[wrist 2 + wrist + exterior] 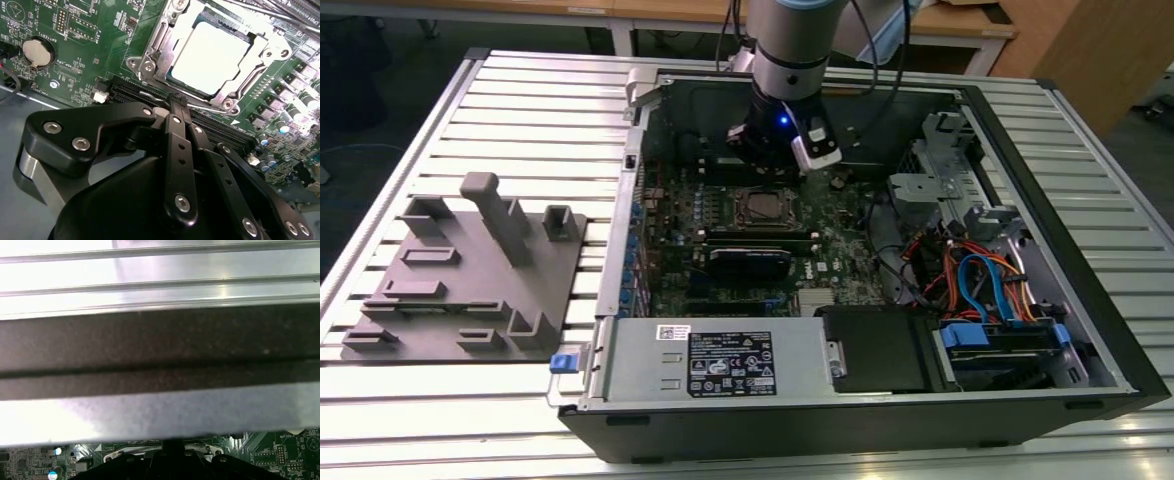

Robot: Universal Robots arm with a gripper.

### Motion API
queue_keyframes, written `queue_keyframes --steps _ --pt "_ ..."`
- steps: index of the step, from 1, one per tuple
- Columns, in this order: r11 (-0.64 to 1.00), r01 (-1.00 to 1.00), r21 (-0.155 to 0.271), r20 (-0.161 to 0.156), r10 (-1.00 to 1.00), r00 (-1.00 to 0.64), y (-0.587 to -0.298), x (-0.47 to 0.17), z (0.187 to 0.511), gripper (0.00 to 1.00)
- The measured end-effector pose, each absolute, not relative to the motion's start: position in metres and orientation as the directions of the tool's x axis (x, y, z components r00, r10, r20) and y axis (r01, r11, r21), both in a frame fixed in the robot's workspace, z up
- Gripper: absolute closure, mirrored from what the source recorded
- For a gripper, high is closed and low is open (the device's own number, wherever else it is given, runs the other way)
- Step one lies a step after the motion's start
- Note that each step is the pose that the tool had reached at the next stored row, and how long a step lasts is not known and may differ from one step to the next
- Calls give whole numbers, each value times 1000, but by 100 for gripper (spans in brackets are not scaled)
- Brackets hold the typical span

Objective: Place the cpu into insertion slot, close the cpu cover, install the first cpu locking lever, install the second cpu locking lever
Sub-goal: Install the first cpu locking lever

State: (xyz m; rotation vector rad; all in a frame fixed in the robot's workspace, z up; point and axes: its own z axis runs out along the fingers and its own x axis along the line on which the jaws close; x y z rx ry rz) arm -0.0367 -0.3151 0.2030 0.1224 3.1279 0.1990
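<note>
Second wrist view: gripper (176, 102) is sitting lower centre with fingers pinched together, gripping nothing, tips hovering just beside the socket; cpu (212, 57) is lying upper right inside the insertion slot (159, 42), cpu cover (252, 65) framing it

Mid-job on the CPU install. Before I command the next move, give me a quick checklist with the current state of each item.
1. cpu seated in the insertion slot: ok, its pale top lies flat inside the socket.
2. cpu cover down over the chip: ok, the silver frame surrounds it.
3. Locking levers latched: cannot tell.
4. gripper empty: ok, fingers together, holding nothing.
5. Gripper position: ok, tips just beside the socket's edge, over the black card slot.
6. Arm clear of the case wall: cannot tell.
</note>
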Motion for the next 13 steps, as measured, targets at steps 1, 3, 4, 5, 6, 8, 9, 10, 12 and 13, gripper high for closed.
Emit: queue_keyframes --steps 1,3,4,5,6,8,9,10,12,13 --pt "989 77 127 0 77 -997 -315 -37 203 89" --pt "989 76 128 0 76 -997 -315 -37 203 89" --pt "989 75 128 0 76 -997 -314 -37 203 89" --pt "989 75 129 0 75 -997 -314 -36 203 89" --pt "989 74 129 0 75 -997 -314 -36 203 89" --pt "989 74 130 0 74 -997 -314 -35 203 89" --pt "989 74 130 0 74 -997 -314 -34 203 89" --pt "989 74 129 0 74 -997 -314 -33 203 89" --pt "989 74 129 0 74 -997 -314 -31 203 89" --pt "989 74 130 0 74 -997 -314 -30 203 89"
